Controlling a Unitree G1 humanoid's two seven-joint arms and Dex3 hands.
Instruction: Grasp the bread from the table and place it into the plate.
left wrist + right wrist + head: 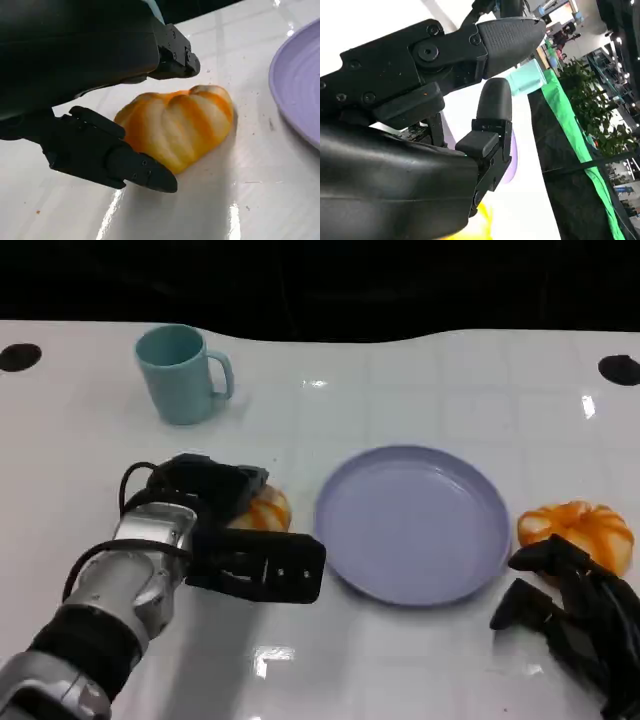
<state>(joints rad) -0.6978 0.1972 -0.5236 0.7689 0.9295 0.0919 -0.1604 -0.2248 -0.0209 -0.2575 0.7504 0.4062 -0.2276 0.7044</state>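
Now closing my left hand (225, 540) around the bread (262, 510), not yet gripped.
My fingers (125, 167) bracket the bun, which sits on the table (420, 650) just beside the plate (413, 523); I should squeeze gently, lift clear of the rim. My right hand (570, 615) stays nearly closed, holding nothing.

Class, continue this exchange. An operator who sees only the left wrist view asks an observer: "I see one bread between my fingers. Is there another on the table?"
Observer: Yes. The head view shows a second bread to the right of the plate, by the right hand.
Operator: Is that hand holding it?
Observer: No, its fingers are nearly closed and hold nothing.
Operator: Anything else out there?
Observer: A teal mug stands upright beyond the left hand.
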